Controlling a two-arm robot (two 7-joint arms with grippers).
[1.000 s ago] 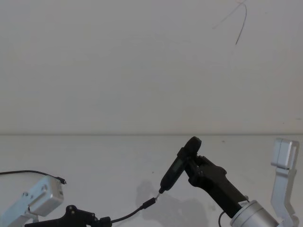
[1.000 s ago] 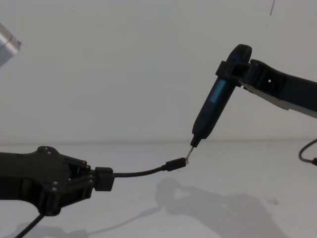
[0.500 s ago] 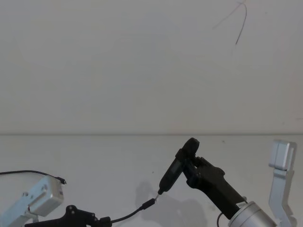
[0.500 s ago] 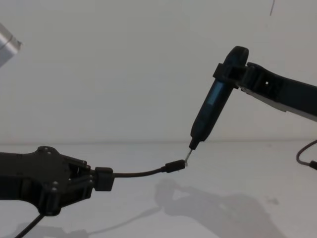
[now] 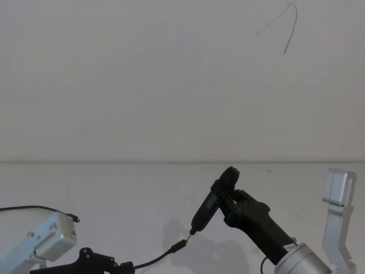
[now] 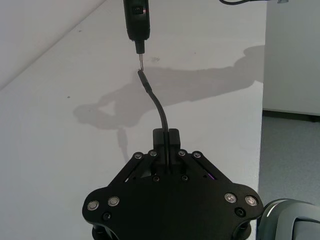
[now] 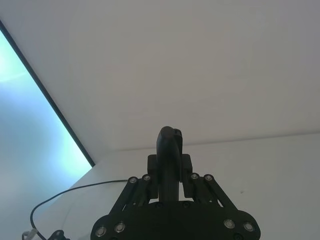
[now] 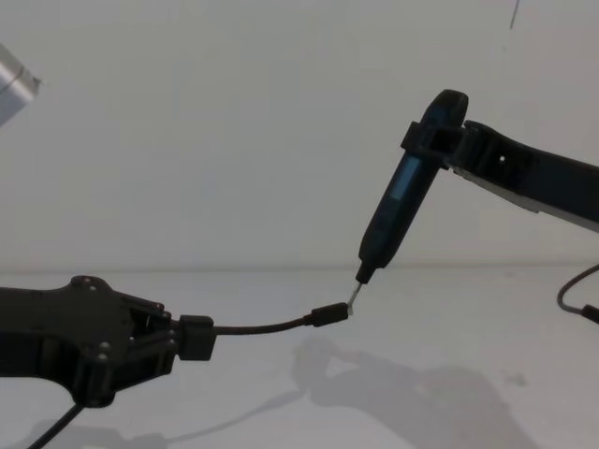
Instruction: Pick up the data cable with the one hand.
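The data cable (image 8: 271,326) was seen clamped in the left pincer (image 8: 192,338), fingers closed on its thin cord. Its free length arched clear above the worktop (image 8: 449,318), so the pickup was judged done. The right pincer (image 8: 440,140) was closed on a pen-shaped tool (image 8: 402,201), tip down. The tool's metal tip was seen touching or just beside the cable's silver plug end (image 8: 348,305). Only keeping the hold appeared left.

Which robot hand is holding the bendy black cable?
The left gripper holds the cable in its fingers; the right gripper holds a stiff pen-shaped tool instead.
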